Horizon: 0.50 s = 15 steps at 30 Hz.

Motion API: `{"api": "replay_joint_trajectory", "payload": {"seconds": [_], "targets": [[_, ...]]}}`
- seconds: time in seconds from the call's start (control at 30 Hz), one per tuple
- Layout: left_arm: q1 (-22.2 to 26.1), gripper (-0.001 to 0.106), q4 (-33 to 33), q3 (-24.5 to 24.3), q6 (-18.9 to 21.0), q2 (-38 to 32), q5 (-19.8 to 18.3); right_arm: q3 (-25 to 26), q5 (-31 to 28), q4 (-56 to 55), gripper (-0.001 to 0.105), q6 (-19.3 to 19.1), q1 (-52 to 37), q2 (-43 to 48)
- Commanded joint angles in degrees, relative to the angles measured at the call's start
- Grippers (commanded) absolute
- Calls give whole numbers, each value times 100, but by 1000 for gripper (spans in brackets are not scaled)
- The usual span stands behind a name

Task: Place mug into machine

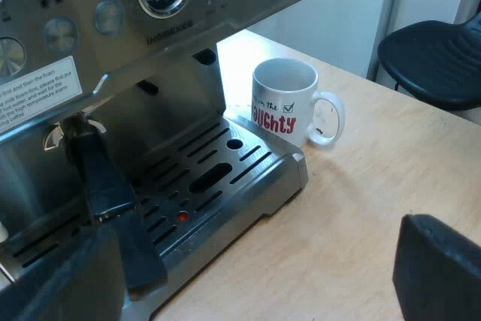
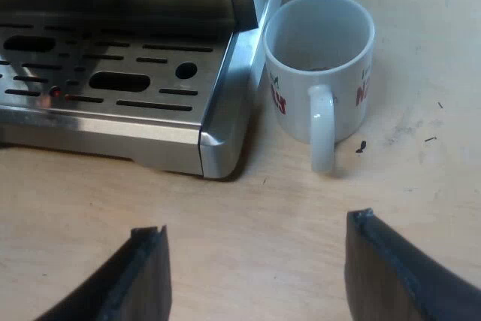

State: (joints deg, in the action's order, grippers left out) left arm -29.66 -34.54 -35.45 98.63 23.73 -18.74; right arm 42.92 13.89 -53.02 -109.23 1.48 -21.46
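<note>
Right tool (image 2: pixel 255 268) released, fingers wide apart, low over tabletop (image 2: pixel 248 201), facing the mug (image 2: pixel 319 73) handle. Left tool (image 1: pixel 252 276) also released, near machine (image 1: pixel 150 35) front. Mug upright on tabletop, just beside tray (image 2: pixel 225 110) corner, not on it.

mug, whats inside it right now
A little dark residue shows low inside the mug, below its pale inner wall. Its near wall hides part of the bottom, but the residue there can be seen.
</note>
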Motion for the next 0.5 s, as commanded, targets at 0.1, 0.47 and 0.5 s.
{"api": "replay_joint_trajectory", "payload": {"seconds": [0.1, 0.47, 0.5], "targets": [[-17, 79, 61, -38, 57, -6, -35, -219, 41, 305, 52, -72, -13, 15], [-17, 79, 61, -38, 57, -6, -35, -955, 27, 999, 52, -72, -13, 1], [-17, 79, 61, -38, 57, -6, -35, -1051, 27, 1104, 52, -72, -13, 1]]}}
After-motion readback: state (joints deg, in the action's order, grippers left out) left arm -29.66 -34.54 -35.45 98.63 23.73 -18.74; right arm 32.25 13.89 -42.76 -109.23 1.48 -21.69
